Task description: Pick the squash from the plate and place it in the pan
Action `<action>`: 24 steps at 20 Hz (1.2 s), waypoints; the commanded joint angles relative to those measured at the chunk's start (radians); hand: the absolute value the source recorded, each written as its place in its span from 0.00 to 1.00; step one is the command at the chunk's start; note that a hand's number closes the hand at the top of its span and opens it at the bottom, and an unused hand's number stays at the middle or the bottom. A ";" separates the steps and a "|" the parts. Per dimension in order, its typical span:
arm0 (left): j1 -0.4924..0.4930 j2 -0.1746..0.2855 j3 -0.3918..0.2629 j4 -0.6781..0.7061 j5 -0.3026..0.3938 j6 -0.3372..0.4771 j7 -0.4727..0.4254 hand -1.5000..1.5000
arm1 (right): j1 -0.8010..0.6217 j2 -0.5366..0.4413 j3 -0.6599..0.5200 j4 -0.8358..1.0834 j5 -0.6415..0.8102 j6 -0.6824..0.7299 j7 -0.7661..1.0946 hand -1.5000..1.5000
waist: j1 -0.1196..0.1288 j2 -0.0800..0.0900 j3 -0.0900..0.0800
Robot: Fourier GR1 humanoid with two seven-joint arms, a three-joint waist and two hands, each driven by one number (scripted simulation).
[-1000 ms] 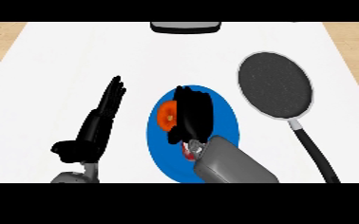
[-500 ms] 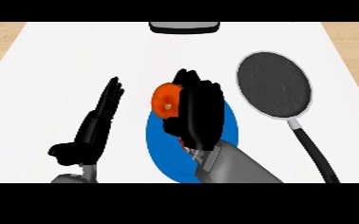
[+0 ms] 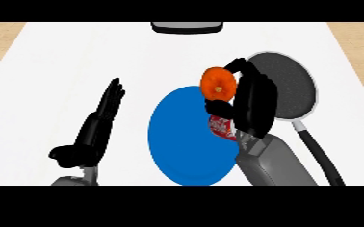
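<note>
The white counter (image 3: 71,53) fills the frame. A blue plate (image 3: 185,144) lies at lower centre, and a dark pan (image 3: 288,84) sits at the upper right, its handle running to the lower right. Between them, the right hand (image 3: 252,103) curls round the orange squash (image 3: 218,84), which shows at the plate's upper right rim, just left of the pan. The left hand (image 3: 96,130) rests at the left, fingers straight. A dark object (image 3: 186,27) sits at top centre.

The plate (image 3: 183,146) lies mid-tabletop (image 3: 85,53), toward the front. The pan (image 3: 293,84) sits to its right and farther back, its handle (image 3: 320,154) running frontward. The squash (image 3: 217,82), clasped in the right hand (image 3: 252,103), is over the plate's far right rim, beside the pan. The left hand (image 3: 96,125) rests left of the plate.
</note>
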 commanded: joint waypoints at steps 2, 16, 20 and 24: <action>0.003 -0.052 -0.050 0.040 -0.055 0.029 -0.034 0.50 | 0.091 -0.073 -0.104 0.075 0.011 -0.160 -0.101 1.00 | 0.003 0.002 0.000; 0.022 -0.007 0.002 -0.060 0.007 -0.045 0.037 0.50 | -0.100 -0.231 -0.449 0.646 -0.287 -0.541 -0.593 1.00 | 0.022 0.004 0.001; -0.018 -0.002 0.028 -0.001 -0.002 -0.050 0.017 0.50 | -0.183 -0.292 -0.534 0.817 -0.449 -0.538 -0.801 1.00 | 0.026 0.008 0.001; 0.025 -0.040 -0.036 0.002 -0.038 -0.033 -0.027 0.50 | -0.237 -0.296 -0.507 0.944 -0.447 -0.189 -0.624 0.00 | 0.053 0.015 0.000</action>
